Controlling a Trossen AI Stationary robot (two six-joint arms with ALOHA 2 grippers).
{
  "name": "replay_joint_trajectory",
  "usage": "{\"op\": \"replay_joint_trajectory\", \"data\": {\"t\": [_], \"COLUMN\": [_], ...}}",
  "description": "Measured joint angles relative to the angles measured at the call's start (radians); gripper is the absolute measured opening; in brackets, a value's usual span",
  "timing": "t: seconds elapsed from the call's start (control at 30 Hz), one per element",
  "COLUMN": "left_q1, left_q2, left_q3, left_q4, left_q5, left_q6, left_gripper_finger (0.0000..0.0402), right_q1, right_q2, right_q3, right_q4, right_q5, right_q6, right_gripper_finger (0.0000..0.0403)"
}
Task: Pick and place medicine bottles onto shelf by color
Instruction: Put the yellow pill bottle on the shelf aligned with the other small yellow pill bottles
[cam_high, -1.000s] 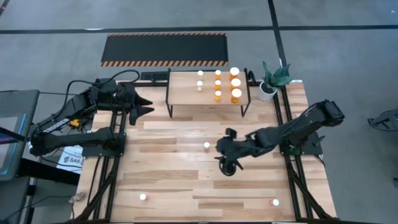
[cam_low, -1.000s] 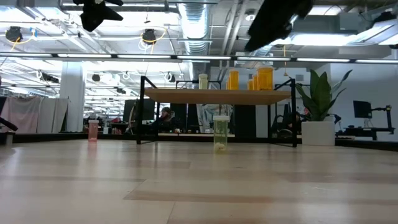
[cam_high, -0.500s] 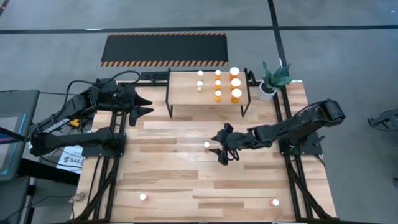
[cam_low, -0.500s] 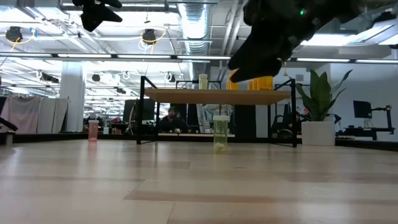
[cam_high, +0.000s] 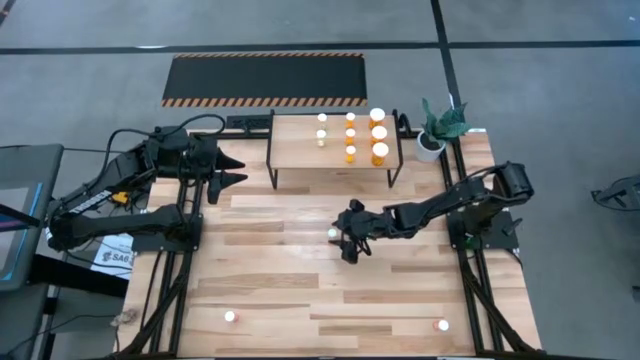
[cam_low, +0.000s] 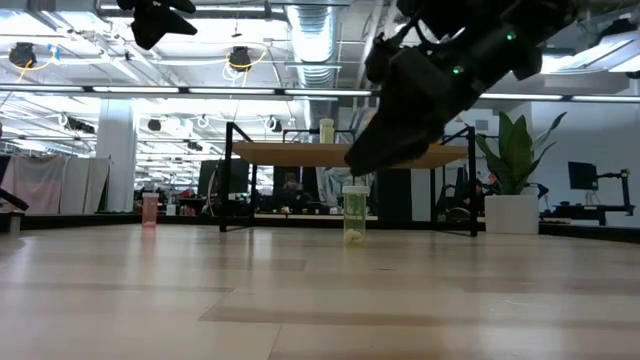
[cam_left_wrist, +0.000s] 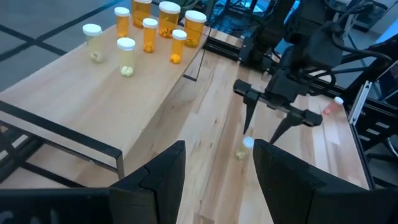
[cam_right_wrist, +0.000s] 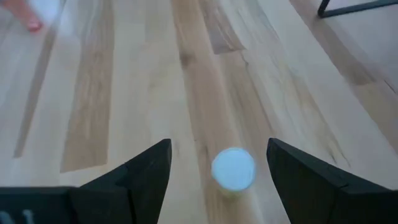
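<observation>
The right gripper (cam_high: 341, 243), fingers spread and empty, hovers over a pale yellow-green, white-capped medicine bottle (cam_high: 332, 234) standing mid-table, well apart from the light-wood shelf (cam_high: 300, 152). Step in hand: approach. Next: descend, centre, close. The left gripper (cam_high: 232, 170) waits open beside the shelf.

I see a pale planked wood surface (cam_high: 290, 270) with a smooth satin sheen, a light-wood shelf (cam_high: 300, 150) on thin black metal legs, and translucent plastic medicine bottles (cam_left_wrist: 161, 25) with white caps.
</observation>
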Motion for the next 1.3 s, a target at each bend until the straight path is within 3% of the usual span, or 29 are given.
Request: {"op": "replay_joint_trajectory", "data": {"t": [0.77, 1.3], "left_q1": [0.0, 0.0], "left_q2": [0.0, 0.0], "left_q3": [0.0, 0.0], "left_q4": [0.002, 0.002], "left_q5": [0.001, 0.0], "left_q6": [-0.006, -0.01], "left_gripper_finger": [0.0176, 0.0176], "right_q1": [-0.021, -0.021], "right_q2": [0.064, 0.064], "right_q3": [0.001, 0.001], "right_q4": [0.022, -0.015], "right_q5": [0.015, 0.012], "right_q6": [-0.012, -0.012], "right_gripper_finger": [0.0283, 0.0202]}}
